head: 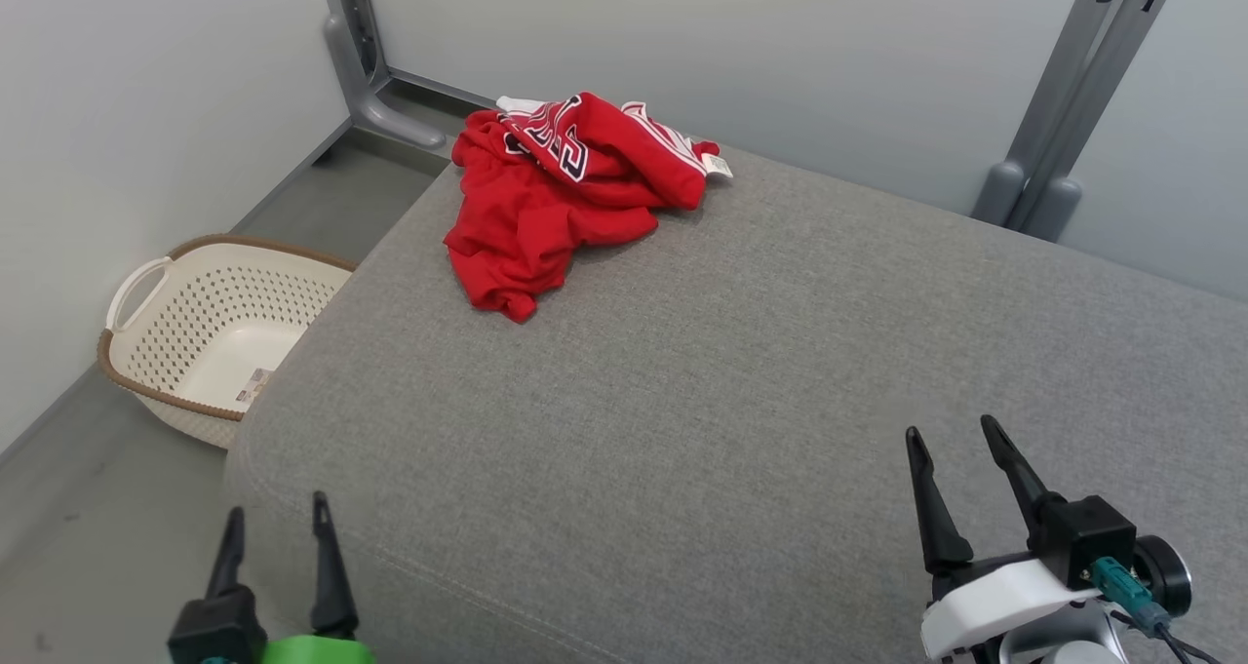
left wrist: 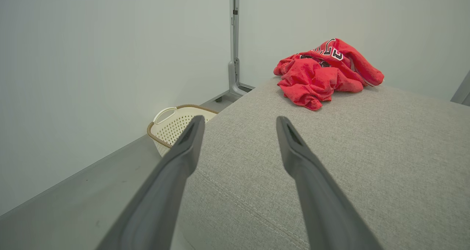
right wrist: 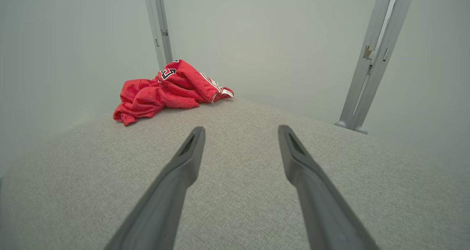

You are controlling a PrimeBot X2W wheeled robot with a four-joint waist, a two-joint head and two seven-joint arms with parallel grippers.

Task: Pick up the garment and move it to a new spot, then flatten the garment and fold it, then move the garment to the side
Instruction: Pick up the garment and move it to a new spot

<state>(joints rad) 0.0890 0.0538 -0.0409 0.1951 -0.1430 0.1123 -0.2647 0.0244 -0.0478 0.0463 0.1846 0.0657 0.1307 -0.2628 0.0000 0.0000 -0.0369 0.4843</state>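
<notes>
Grey cushion [head: 731, 352], crumpled red garment [head: 556, 186] at its far edge; left gripper [head: 276, 508] and right gripper [head: 951, 428] both spread and empty.

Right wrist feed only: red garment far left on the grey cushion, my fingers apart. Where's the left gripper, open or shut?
Observer: The left gripper is open and holds nothing. It sits at the near left corner of the cushion, far from the garment.
Operator: Anything beside the cushion there?
Observer: A cream perforated basket stands on the floor by the cushion's left side, with just a sticker inside.
</notes>
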